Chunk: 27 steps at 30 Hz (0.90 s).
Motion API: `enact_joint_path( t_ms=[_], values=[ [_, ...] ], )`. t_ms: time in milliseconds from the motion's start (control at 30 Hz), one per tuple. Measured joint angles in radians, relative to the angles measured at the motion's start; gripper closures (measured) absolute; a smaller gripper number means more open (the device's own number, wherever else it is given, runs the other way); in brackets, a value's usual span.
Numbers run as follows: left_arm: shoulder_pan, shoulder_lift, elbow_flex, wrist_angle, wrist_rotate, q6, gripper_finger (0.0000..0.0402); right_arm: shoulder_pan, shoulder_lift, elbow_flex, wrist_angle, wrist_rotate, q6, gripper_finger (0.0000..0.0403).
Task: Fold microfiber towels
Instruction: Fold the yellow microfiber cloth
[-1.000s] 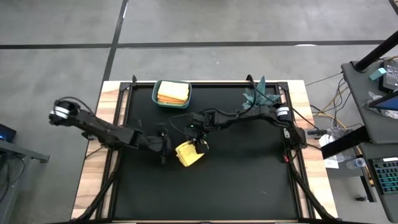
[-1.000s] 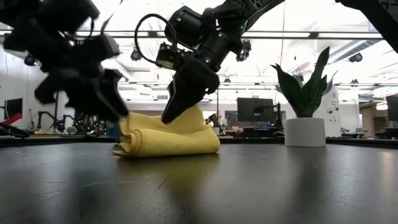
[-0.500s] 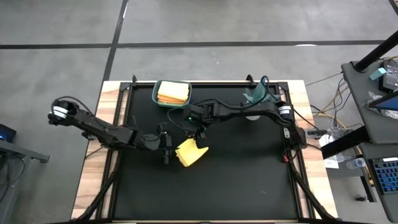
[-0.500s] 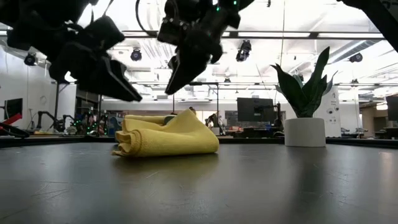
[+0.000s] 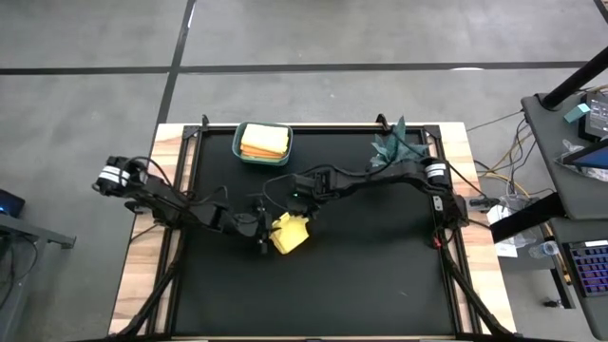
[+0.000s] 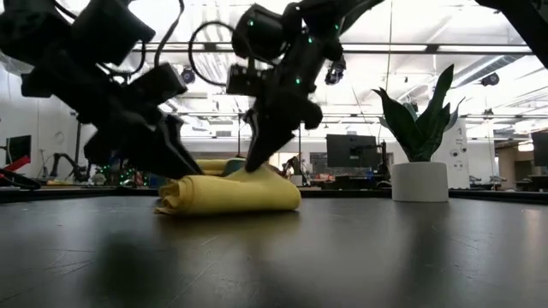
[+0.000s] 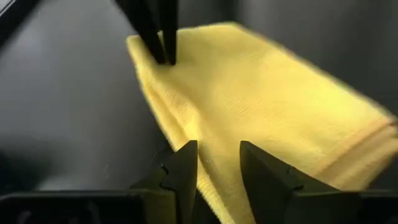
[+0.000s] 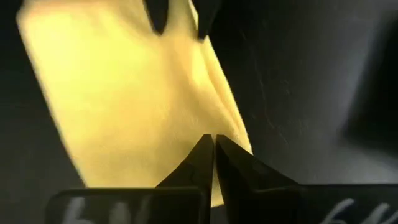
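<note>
Claws at the folded yellow towel [image 5: 290, 234]: right claw [image 5: 296, 217] pressed together, left claw [image 5: 265, 235] half-spread astride its edge.

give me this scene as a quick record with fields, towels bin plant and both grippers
work surface: black table
towel being folded: yellow towel, folded, mid-table
left gripper: at the towel's edge, jaws part open around it
right gripper: shut, tips on the towel's opposite side
finished towels: folded stack in the teal bin, far side
potted plant: far right corner, untouched
</note>
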Motion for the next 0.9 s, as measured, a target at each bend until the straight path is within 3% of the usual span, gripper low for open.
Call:
enact_joint_path(
  t_ms=[267,600,833,900],
  values=[
    [0.008,0.034,-0.010,-0.084,-0.043,-0.090,0.0323,-0.030,0.001,-0.091,0.078,0.026,0.060,0.0394],
    [0.008,-0.007,-0.012,-0.120,-0.049,-0.107,0.0327,-0.028,-0.009,-0.127,0.119,0.027,0.073,0.0394],
    [0.008,-0.093,-0.012,-0.251,-0.054,-0.107,0.0296,-0.028,-0.045,-0.127,0.118,0.030,0.070,0.0394],
    [0.007,-0.122,-0.011,-0.299,-0.097,-0.108,0.0280,-0.026,-0.049,-0.127,0.114,0.032,0.070,0.0394]
  ],
)
